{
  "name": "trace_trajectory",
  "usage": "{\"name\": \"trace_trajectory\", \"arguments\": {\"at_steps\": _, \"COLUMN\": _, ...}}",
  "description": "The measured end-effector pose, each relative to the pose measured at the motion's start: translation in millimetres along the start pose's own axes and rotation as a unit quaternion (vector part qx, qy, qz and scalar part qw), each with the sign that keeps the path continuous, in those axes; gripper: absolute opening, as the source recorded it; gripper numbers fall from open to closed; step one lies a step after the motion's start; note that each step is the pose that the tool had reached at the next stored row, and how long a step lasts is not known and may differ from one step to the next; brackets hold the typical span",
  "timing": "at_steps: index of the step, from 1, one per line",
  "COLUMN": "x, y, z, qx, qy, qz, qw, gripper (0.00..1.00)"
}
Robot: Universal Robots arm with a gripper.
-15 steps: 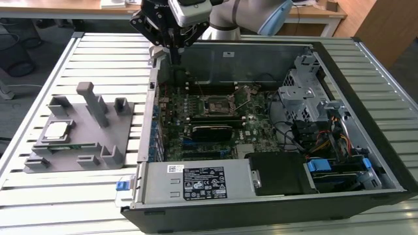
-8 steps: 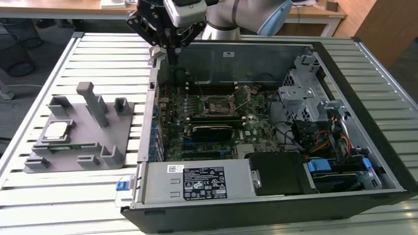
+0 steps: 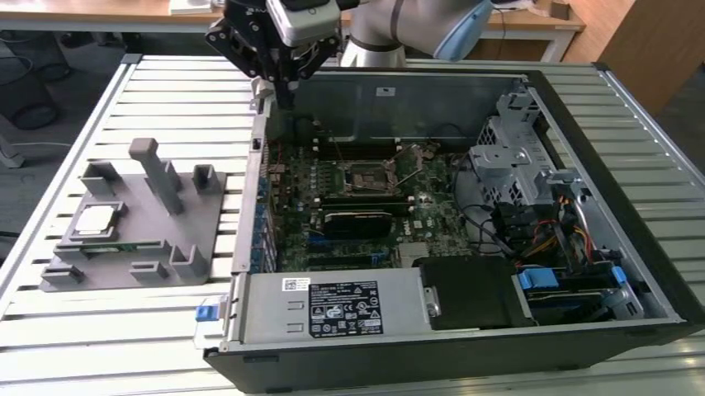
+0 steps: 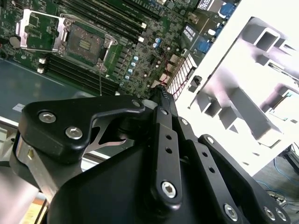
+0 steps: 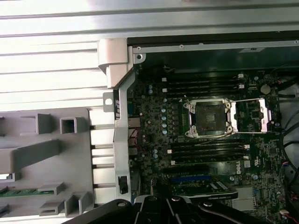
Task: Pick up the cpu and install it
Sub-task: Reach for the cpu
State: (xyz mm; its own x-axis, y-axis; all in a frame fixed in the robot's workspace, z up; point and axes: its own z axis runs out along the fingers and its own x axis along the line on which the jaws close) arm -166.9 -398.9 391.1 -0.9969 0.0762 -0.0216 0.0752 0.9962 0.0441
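- A grey plastic holder with upright posts [image 3: 144, 224] lies on the ribbed metal table [image 3: 165, 91], well off to the exterior view's left of the gripper and nearer the camera.
- The cpu [image 3: 94, 219], a flat square chip with a shiny silver lid, rests in a pocket of that holder, well apart from the gripper and untouched.
- 1 long narrow green memory stick [image 3: 111, 246] lies in the holder just in front of the cpu, likewise far from the gripper.
- The black linkage gripper [image 3: 283, 87] hangs on the pale robot arm [image 3: 418, 25] over the far corner of the case wall that faces the holder. Its fingers [image 4: 161, 100] are drawn together to a narrow tip and hold nothing.
- The open black desktop computer case [image 3: 628, 198] spreads to the exterior view's right of the gripper and below it.
- The green motherboard [image 3: 430, 206] lies flat on the case floor beneath the gripper's level.
- The square black-framed processor socket [image 3: 364, 175] sits to the exterior view's right of the gripper, lower down. In both wire views its contact field lies bare [image 5: 208, 116], and its metal load plate [image 5: 254, 114] is swung open beside it.
- A silver power supply box [image 3: 330, 305] sits at the case's near edge, far from the gripper.
- A grey metal drive cage [image 3: 507, 148] stands farthest to the exterior view's right.
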Motion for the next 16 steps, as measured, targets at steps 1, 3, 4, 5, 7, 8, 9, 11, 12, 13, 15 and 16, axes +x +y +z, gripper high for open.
{"name": "trace_trajectory", "arguments": {"at_steps": 1, "x": 0.8, "y": -0.1, "z": 0.0, "qx": 0.0000, "qy": 0.0000, "qz": 0.000, "qw": 1.0000, "gripper": 0.11}}
{"name": "trace_trajectory", "arguments": {"at_steps": 3, "x": 2.4, "y": -0.2, "z": 0.1, "qx": 0.0000, "qy": 0.0002, "qz": 0.000, "qw": 1.0000, "gripper": 0.11}}
{"name": "trace_trajectory", "arguments": {"at_steps": 4, "x": 3.2, "y": -0.3, "z": 0.1, "qx": 0.0000, "qy": 0.0003, "qz": 0.000, "qw": 1.0000, "gripper": 0.11}}
{"name": "trace_trajectory", "arguments": {"at_steps": 5, "x": 4.1, "y": -0.3, "z": 0.1, "qx": 0.0000, "qy": 0.0004, "qz": 0.000, "qw": 1.0000, "gripper": 0.11}}
{"name": "trace_trajectory", "arguments": {"at_steps": 7, "x": 5.7, "y": -0.5, "z": 0.2, "qx": 0.0000, "qy": 0.0005, "qz": 0.000, "qw": 1.0000, "gripper": 0.11}}
{"name": "trace_trajectory", "arguments": {"at_steps": 8, "x": 6.6, "y": -0.5, "z": 0.3, "qx": 0.0000, "qy": 0.0006, "qz": 0.000, "qw": 1.0000, "gripper": 0.11}}
{"name": "trace_trajectory", "arguments": {"at_steps": 9, "x": 7.3, "y": -0.6, "z": 0.3, "qx": 0.0001, "qy": 0.0007, "qz": 0.000, "qw": 1.0000, "gripper": 0.11}}
{"name": "trace_trajectory", "arguments": {"at_steps": 11, "x": 8.9, "y": -0.7, "z": 0.3, "qx": 0.0001, "qy": 0.0009, "qz": 0.000, "qw": 1.0000, "gripper": 0.11}}
{"name": "trace_trajectory", "arguments": {"at_steps": 12, "x": 9.7, "y": -0.8, "z": 0.3, "qx": 0.0001, "qy": 0.0010, "qz": 0.000, "qw": 1.0000, "gripper": 0.11}}
{"name": "trace_trajectory", "arguments": {"at_steps": 13, "x": 10.5, "y": -0.8, "z": 0.4, "qx": 0.0001, "qy": 0.0011, "qz": 0.000, "qw": 1.0000, "gripper": 0.11}}
{"name": "trace_trajectory", "arguments": {"at_steps": 15, "x": 13.3, "y": -1.1, "z": 0.4, "qx": 0.0001, "qy": 0.0013, "qz": 0.000, "qw": 1.0000, "gripper": 0.11}}
{"name": "trace_trajectory", "arguments": {"at_steps": 16, "x": 14.4, "y": -1.1, "z": 0.5, "qx": 0.0001, "qy": 0.0015, "qz": 0.000, "qw": 1.0000, "gripper": 0.11}}
